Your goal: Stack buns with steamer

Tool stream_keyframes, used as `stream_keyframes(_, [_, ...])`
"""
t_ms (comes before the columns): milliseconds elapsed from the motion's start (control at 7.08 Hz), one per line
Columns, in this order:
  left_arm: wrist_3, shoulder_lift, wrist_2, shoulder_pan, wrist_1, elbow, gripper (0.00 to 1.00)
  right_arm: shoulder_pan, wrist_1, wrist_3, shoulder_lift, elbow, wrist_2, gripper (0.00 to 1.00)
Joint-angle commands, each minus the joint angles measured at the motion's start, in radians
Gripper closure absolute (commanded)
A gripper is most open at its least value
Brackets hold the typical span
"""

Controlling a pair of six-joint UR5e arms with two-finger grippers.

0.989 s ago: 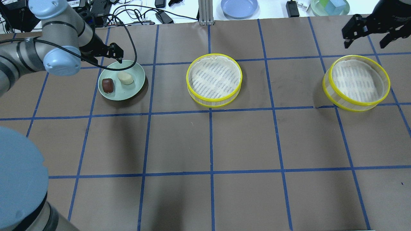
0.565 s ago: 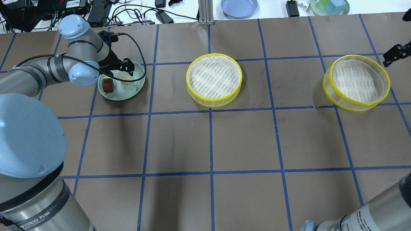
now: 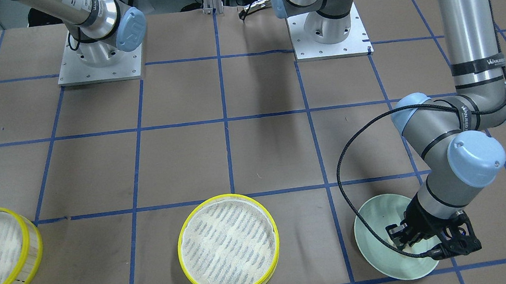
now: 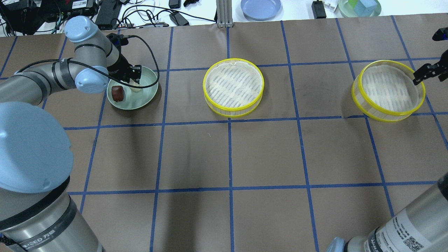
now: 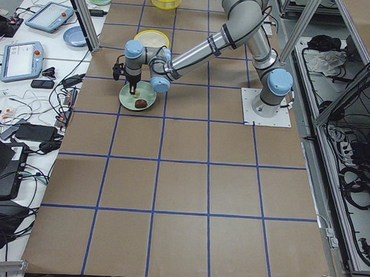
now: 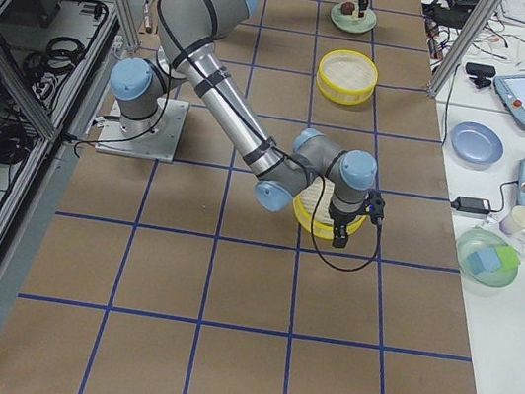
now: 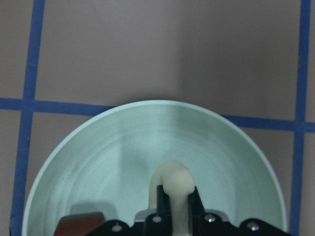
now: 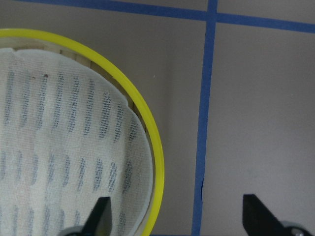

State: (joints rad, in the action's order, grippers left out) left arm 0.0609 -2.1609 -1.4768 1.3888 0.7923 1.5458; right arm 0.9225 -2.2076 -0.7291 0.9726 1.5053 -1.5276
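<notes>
My left gripper (image 4: 134, 75) is down in the pale green plate (image 4: 147, 95). In the left wrist view it (image 7: 176, 202) is shut on the cream-white bun (image 7: 174, 180), which bulges out between the fingers. The dark reddish-brown bun (image 4: 117, 93) lies on the plate beside it and shows at the wrist view's lower edge (image 7: 78, 223). One yellow-rimmed steamer tier (image 4: 233, 86) stands mid-table with nothing in it. The other tier (image 4: 388, 90) stands at the right, also with nothing in it. My right gripper (image 4: 424, 72) is open over that tier's right rim (image 8: 156, 162), with one finger (image 8: 101, 216) inside the rim and one outside.
A blue plate (image 4: 260, 7) and a green bowl (image 4: 359, 7) with blocks sit on the white bench beyond the table's far edge, with cables (image 4: 150, 15) at the back left. Brown paper with blue tape lines covers the table (image 4: 231, 157).
My left arm has come down onto the plate and its fingers have closed around the cream bun. My right gripper has moved from the back right to the right tier's right rim.
</notes>
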Motion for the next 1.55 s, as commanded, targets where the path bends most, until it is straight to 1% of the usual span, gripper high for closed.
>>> stream_keyframes(0, [-0.234, 0.064, 0.086, 0.083, -0.004, -0.051, 1.00, -0.001, -0.006, 0.000, -0.012, 0.003, 0.007, 0.52])
stream_keyframes(141, [-0.382, 0.084, 0.089, 0.164, -0.005, -0.084, 1.00, -0.001, -0.004, -0.001, -0.017, 0.004, 0.009, 0.70])
stream_keyframes(283, [-0.503, 0.084, 0.093, 0.236, -0.007, -0.092, 1.00, -0.001, -0.004, -0.001, -0.017, 0.006, 0.009, 0.81])
stream_keyframes(424, [-0.559, 0.063, 0.165, 0.296, -0.037, -0.086, 1.00, -0.001, -0.003, 0.000, -0.015, 0.006, 0.009, 0.86])
stream_keyframes(565, [-0.611, 0.034, 0.205, 0.320, -0.098, -0.070, 1.00, 0.001, -0.001, -0.001, -0.002, 0.003, 0.007, 0.92])
stream_keyframes(707, [-0.621, 0.010, 0.226, 0.337, -0.116, -0.058, 1.00, 0.001, 0.005, 0.006, 0.015, 0.003, 0.007, 0.96])
stream_keyframes(848, [-0.644, -0.006, 0.227, 0.373, -0.119, -0.052, 1.00, 0.001, 0.014, 0.025, 0.041, 0.003, 0.006, 1.00])
stream_keyframes(989, [-0.635, -0.005, 0.228, 0.377, -0.117, -0.053, 0.49, 0.007, 0.019, 0.039, 0.061, 0.004, 0.001, 1.00])
stream_keyframes(1130, [-0.632, -0.001, 0.221, 0.377, -0.116, -0.052, 0.00, 0.010, 0.108, 0.103, 0.107, 0.004, -0.002, 1.00])
stream_keyframes(1272, [-0.632, 0.006, 0.219, 0.377, -0.110, -0.050, 0.00, 0.021, 0.218, 0.155, 0.165, 0.004, -0.003, 1.00])
stream_keyframes(1413, [-0.632, 0.006, 0.219, 0.377, -0.110, -0.050, 0.00, 0.067, 0.226, 0.196, 0.211, 0.004, -0.011, 1.00])
